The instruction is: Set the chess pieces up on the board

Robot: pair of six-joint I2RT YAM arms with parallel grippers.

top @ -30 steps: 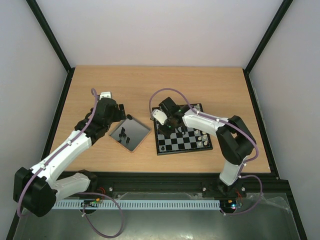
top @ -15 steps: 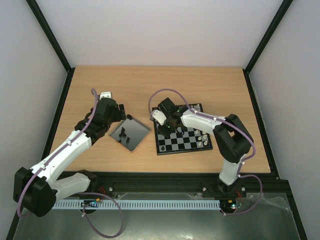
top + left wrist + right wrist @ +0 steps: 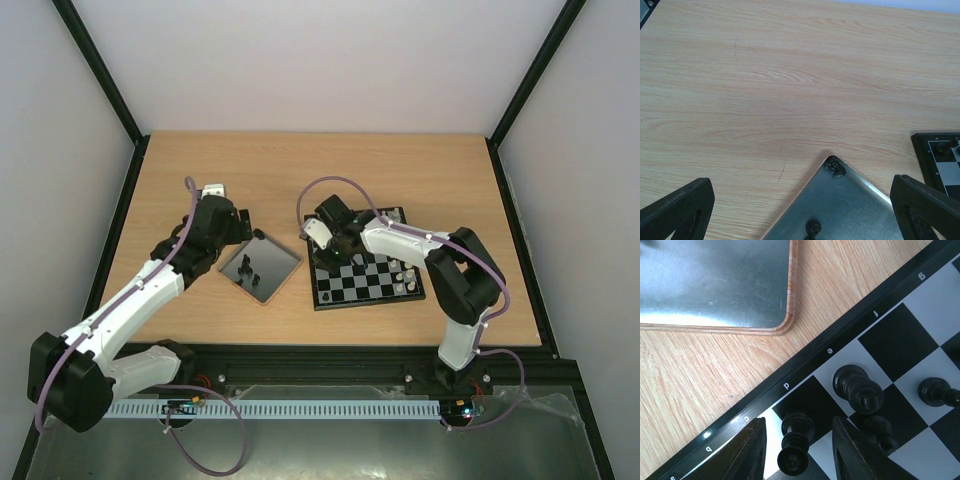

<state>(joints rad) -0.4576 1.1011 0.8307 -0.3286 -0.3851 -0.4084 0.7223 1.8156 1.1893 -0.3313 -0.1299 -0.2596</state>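
The board [image 3: 350,291] lies right of centre, with black chess pieces along its left side and pale ones [image 3: 403,275] at its right. My right gripper [image 3: 337,243] hangs over the board's left edge. In the right wrist view it [image 3: 799,440] is open around a black piece [image 3: 797,432] standing on the d square, with a gap on each side. Another black piece [image 3: 858,388] stands on the e square. My left gripper [image 3: 801,202] is open above the far corner of the grey tray [image 3: 860,205], which holds black pieces [image 3: 836,167].
The grey tray [image 3: 260,270] sits just left of the board, its corner [image 3: 782,325] close to the board's black border [image 3: 805,367]. More black pieces [image 3: 935,390] crowd the squares beside my right fingers. Bare wooden table [image 3: 790,75] stretches beyond the tray.
My right gripper's jaws have spread apart, letting go of the black piece on the d square. The left arm has stayed still.
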